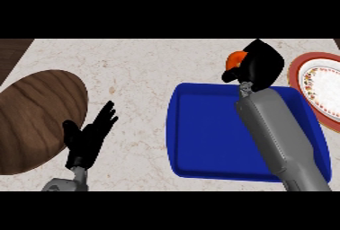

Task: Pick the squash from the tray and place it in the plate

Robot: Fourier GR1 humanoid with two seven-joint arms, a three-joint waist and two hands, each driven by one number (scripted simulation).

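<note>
My right hand (pixel 257 63) sits in the upper right of the frame, its black fingers curled round the orange squash (pixel 234 59), of which only a small orange patch peeks out at the hand's upper left side; the rest is hidden behind my palm. My grey right forearm (pixel 279 134) runs from the lower right edge diagonally up across the blue tray (pixel 206 134), so the hand itself is at or just beyond the tray's far rim, with the squash out over the pale marble counter (pixel 153 63) rather than down in the tray. I cannot tell whether it is clear of the surface or touching it. Just to the right of my hand, at the frame's right edge, lies the white plate (pixel 319 85) with its red rim and patterned border, partly cut off by the frame. I judge that the pick is done and I am in the carrying step. The next move calls for swinging the hand rightward until the squash is over the plate's white middle, lowering it, and only then uncurling the fingers. My left hand (pixel 90 134) rests open, fingers up, in the lower left, beside a round wooden board (pixel 33 121) at the left edge.
</note>
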